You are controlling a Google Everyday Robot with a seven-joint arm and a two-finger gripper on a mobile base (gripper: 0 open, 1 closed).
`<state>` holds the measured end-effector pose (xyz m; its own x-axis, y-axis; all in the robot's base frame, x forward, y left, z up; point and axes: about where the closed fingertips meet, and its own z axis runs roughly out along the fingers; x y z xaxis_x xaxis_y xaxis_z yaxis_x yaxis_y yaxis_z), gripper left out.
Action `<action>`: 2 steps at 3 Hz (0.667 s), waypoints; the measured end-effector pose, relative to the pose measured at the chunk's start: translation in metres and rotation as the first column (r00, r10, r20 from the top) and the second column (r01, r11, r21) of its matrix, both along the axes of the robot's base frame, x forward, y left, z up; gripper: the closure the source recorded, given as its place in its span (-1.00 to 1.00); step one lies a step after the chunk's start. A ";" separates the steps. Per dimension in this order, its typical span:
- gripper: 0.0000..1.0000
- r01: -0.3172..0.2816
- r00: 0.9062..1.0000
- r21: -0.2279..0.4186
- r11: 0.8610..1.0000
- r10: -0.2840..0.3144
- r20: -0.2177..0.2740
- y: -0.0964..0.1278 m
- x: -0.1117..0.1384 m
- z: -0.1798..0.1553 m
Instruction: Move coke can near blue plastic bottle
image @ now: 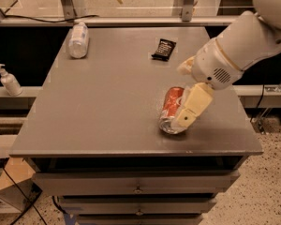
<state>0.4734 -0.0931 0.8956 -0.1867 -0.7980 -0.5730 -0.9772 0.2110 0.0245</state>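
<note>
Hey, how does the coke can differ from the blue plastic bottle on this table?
The coke can is red metal; the blue plastic bottle is clear and pale. The can lies front right with the gripper at its right side; the bottle lies back left, nothing near it. Both lie on their sides on the table.
</note>
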 end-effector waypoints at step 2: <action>-1.00 0.043 0.998 -0.112 0.993 -0.049 -0.049 0.016 0.017 -0.044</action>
<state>0.4909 -0.0771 0.8514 -0.2517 -0.8459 -0.4703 -0.9644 0.2597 0.0491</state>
